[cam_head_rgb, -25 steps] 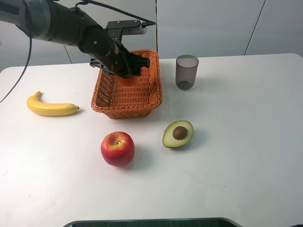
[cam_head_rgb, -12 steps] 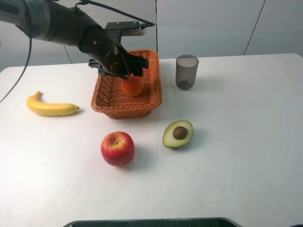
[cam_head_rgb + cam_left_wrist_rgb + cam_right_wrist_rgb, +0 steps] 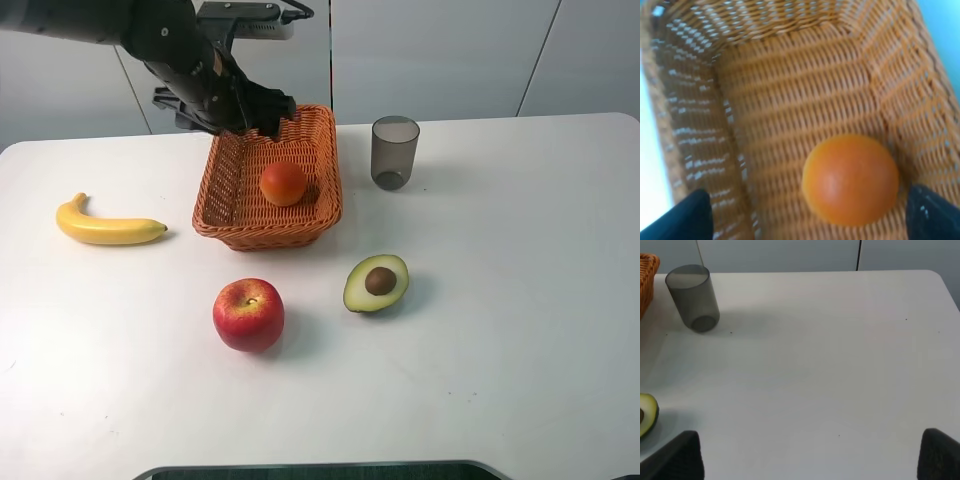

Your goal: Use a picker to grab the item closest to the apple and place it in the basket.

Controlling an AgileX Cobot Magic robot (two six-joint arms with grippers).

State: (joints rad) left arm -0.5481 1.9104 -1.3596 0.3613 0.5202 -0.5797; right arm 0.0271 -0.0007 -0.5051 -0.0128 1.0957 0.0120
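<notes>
Left gripper (image 3: 256,110): jaws spread wide, gripping nothing, above far end of wicker basket (image 3: 331,190). Orange (image 3: 283,183) lies on the basket floor, clear of both fingers. In front, on the white table (image 3: 520,300): apple (image 3: 248,314), avocado half (image 3: 376,283). Banana (image 3: 108,226) left, grey cup (image 3: 395,151) right. Right gripper (image 3: 812,460): jaws wide apart, holding nothing.

the orange wicker basket (image 3: 790,90) fills the view from above, its woven floor and sloping walls a little blurred. an orange (image 3: 850,180) lies on the floor, close to one side wall. the left gripper (image 3: 805,217) hangs above with its dark fingertips (image 3: 682,217) spread wide, one on each side of the fruit, gripping nothing. pale table (image 3: 646,150) shows beyond the rim.
</notes>
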